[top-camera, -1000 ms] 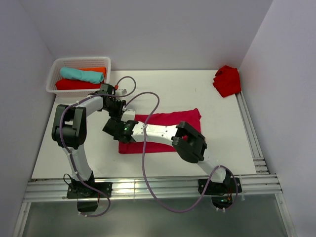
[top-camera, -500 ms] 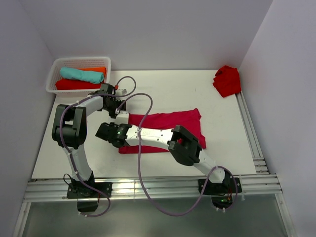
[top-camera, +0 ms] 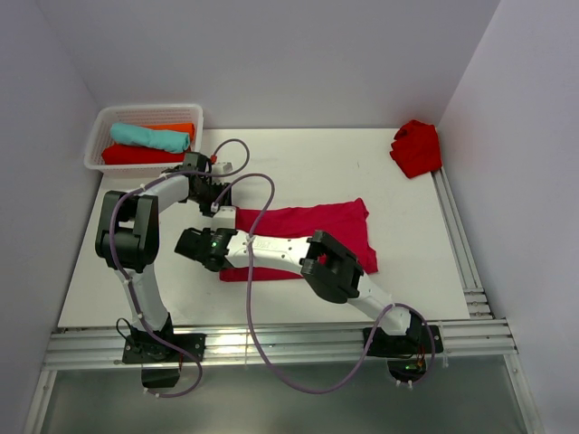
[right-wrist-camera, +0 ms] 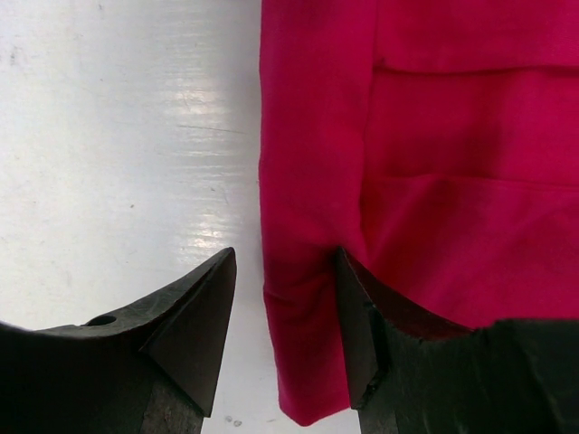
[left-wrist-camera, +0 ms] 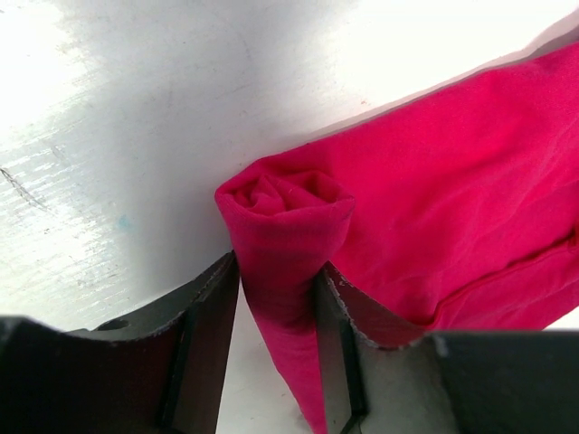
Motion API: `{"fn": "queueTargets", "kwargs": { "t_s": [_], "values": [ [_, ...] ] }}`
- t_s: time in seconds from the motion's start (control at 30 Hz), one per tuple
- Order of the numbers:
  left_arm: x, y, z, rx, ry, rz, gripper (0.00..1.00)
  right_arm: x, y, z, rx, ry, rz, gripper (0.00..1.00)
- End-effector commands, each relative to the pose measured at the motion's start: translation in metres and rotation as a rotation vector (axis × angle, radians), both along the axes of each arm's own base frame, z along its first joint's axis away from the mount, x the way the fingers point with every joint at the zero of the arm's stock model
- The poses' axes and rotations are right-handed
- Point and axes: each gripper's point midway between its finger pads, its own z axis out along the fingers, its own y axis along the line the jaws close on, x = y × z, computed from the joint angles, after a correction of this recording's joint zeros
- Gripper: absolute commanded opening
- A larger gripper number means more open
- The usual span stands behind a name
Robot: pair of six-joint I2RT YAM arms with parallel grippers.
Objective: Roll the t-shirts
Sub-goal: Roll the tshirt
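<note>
the crimson tee (top-camera: pixel 312 231) lies folded into a long band across the middle of the worktop (top-camera: pixel 380 181), and the roll has only just begun at its left end

the left end effector (left-wrist-camera: pixel 276 267) is clamped on that start – a tight little spiral of cloth stands between its fingers (left-wrist-camera: pixel 217 307), pinched from both sides at the band's far corner. the right end effector (right-wrist-camera: pixel 285 258) is at the near corner of the same end with its jaws standing apart: one finger rests over bare worktop, the other over the cloth, and the rolled edge runs between them unpinched

what could go wrong from here:
- the far corner is pinched and the near one is not, so turning now would likely give a skewed cone, not an even roll
- the right jaws straddle the rolled edge; closing there may catch just the top layer, or nothing
- the spiral is small, and any slack in the left grip could let it spring open
- in the overhead view the two end effectors sit near each other and a purple cable (top-camera: pixel 262 212) droops across the tee – a knock or a snag looks possible

three rolled tees (top-camera: pixel 149 136) lie in the basket (top-camera: pixel 149 108) at the far left, and a crumpled red tee (top-camera: pixel 416 146) waits at the far right corner
</note>
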Motion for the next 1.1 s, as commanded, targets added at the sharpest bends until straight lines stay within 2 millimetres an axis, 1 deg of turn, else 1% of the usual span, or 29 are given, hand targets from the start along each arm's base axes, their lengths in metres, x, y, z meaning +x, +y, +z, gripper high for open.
{"fn": "queueTargets", "kwargs": {
  "t_s": [0.0, 0.07, 0.27, 0.33, 0.37, 0.4, 0.47, 0.5, 0.53, 0.57, 0.6, 0.63, 0.67, 0.7, 0.73, 0.77, 0.8, 0.83, 0.87, 0.93, 0.97, 1.0, 1.03, 1.07],
  "values": [
    [0.006, 0.008, -0.007, 0.060, -0.010, -0.003, 0.45, -0.002, -0.010, -0.007, -0.052, 0.023, -0.017, 0.55],
    [0.006, 0.008, -0.007, 0.061, -0.004, -0.003, 0.47, -0.004, -0.013, -0.012, -0.071, 0.041, -0.016, 0.56],
    [0.010, 0.006, 0.001, 0.050, -0.021, -0.006, 0.54, -0.010, -0.019, -0.021, -0.094, 0.070, -0.014, 0.56],
    [0.012, 0.005, 0.005, 0.044, -0.028, -0.008, 0.57, -0.011, -0.020, -0.023, -0.097, 0.077, -0.011, 0.53],
    [0.014, 0.005, 0.008, 0.048, -0.051, -0.037, 0.57, -0.012, -0.019, -0.025, -0.095, 0.082, -0.008, 0.50],
    [0.017, 0.004, 0.013, 0.041, -0.059, -0.041, 0.58, -0.012, -0.019, -0.026, -0.090, 0.093, -0.003, 0.41],
    [0.018, 0.004, 0.019, 0.033, -0.062, -0.045, 0.59, -0.011, -0.018, -0.029, -0.077, 0.106, 0.007, 0.33],
    [0.023, 0.003, 0.026, 0.019, -0.075, -0.047, 0.60, -0.009, -0.017, -0.030, -0.067, 0.112, 0.009, 0.28],
    [0.023, 0.004, 0.031, 0.013, -0.074, -0.047, 0.61, -0.013, -0.018, -0.034, -0.066, 0.131, 0.016, 0.24],
    [0.025, 0.004, 0.036, 0.004, -0.081, -0.048, 0.61, -0.010, -0.012, -0.029, -0.026, 0.124, 0.022, 0.20],
    [0.031, 0.007, 0.044, -0.002, -0.099, -0.047, 0.61, -0.007, -0.010, -0.026, 0.005, 0.128, 0.022, 0.15],
    [0.031, 0.007, 0.052, -0.021, -0.106, -0.051, 0.61, -0.009, -0.006, -0.025, 0.046, 0.146, 0.037, 0.13],
    [0.031, 0.009, 0.056, -0.027, -0.105, -0.051, 0.61, -0.007, 0.003, -0.018, 0.137, 0.130, 0.061, 0.12],
    [0.036, 0.014, 0.064, -0.035, -0.117, -0.040, 0.62, -0.004, 0.007, -0.013, 0.196, 0.129, 0.069, 0.09],
    [0.037, 0.015, 0.071, -0.050, -0.126, -0.044, 0.62, -0.010, -0.004, -0.028, 0.208, 0.151, 0.078, 0.09],
    [0.035, 0.017, 0.074, -0.053, -0.118, -0.041, 0.62, -0.006, 0.022, 0.001, 0.377, 0.136, 0.126, 0.09],
    [0.038, 0.022, 0.080, -0.058, -0.134, -0.037, 0.62, -0.002, 0.023, 0.007, 0.430, 0.135, 0.129, 0.08],
    [0.039, 0.025, 0.085, -0.060, -0.143, -0.035, 0.62, -0.003, 0.021, 0.008, 0.467, 0.146, 0.141, 0.08],
    [0.038, 0.029, 0.086, -0.062, -0.144, -0.033, 0.62, -0.002, 0.034, 0.020, 0.549, 0.146, 0.167, 0.08],
    [0.036, 0.032, 0.090, -0.063, -0.153, -0.038, 0.62, 0.001, 0.033, 0.021, 0.585, 0.154, 0.168, 0.08],
    [0.033, 0.034, 0.089, -0.062, -0.148, -0.044, 0.62, 0.000, 0.041, 0.031, 0.649, 0.158, 0.186, 0.08],
    [0.031, 0.036, 0.089, -0.061, -0.148, -0.045, 0.62, -0.002, 0.044, 0.035, 0.695, 0.166, 0.196, 0.09],
    [0.030, 0.037, 0.091, -0.059, -0.155, -0.048, 0.62, -0.005, 0.037, 0.026, 0.721, 0.188, 0.187, 0.09],
    [0.026, 0.039, 0.087, -0.057, -0.146, -0.049, 0.62, -0.004, 0.047, 0.042, 0.837, 0.189, 0.201, 0.09]
  ]
}}
